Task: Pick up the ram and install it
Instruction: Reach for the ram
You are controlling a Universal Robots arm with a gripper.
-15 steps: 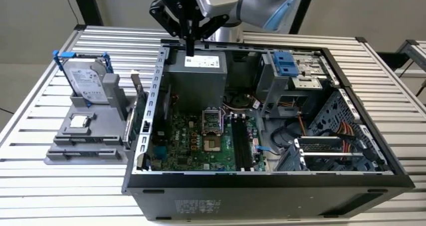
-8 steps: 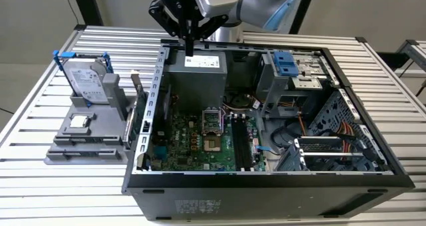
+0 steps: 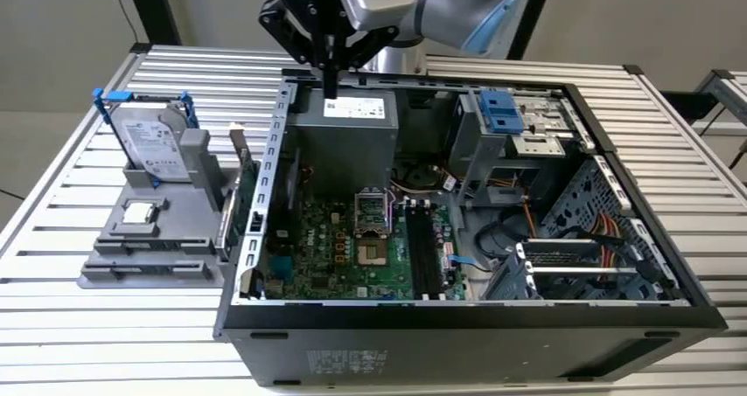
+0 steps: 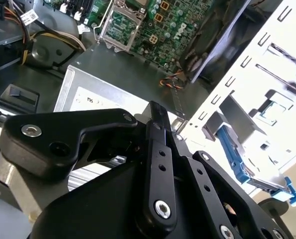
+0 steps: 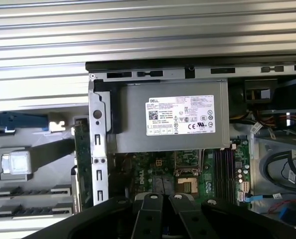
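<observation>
Gripper (image 3: pixel 331 92) hangs over the far rim of the open computer case (image 3: pixel 467 343), just above the grey power supply (image 3: pixel 345 142). Fingers (image 4: pixel 158 130) pressed together, nothing between them. The ram (image 3: pixel 229 214) is not in hand. It stands on its long edge in the grey fixture (image 3: pixel 146 269) on the slatted worktop (image 3: pixel 94 335), in the low slotted holders at its near end, some way out from the case wall on the exterior view's left, nearer than the gripper and well apart from it. In the first wrist view an expansion card reads as a thin green strip running along that wall. The same fixture carries the hard drive (image 3: pixel 152 142) in its blue frame and the small processor chip (image 3: pixel 140 211), both further back in the exterior view. Memory slots (image 3: pixel 422 252) on the motherboard look unoccupied. Handling estimate: the stick should be very light and stiff, but thin and fragile, with smooth flat faces that could slip under a weak pinch. The best hold is probably across its thickness at mid-length of the exposed upper edge. The lower contact edge should stay untouched and the board square to the fingers. A grasp off to one end would likely tilt it. The case wall is far enough away to leave room for the finger on that side.
</observation>
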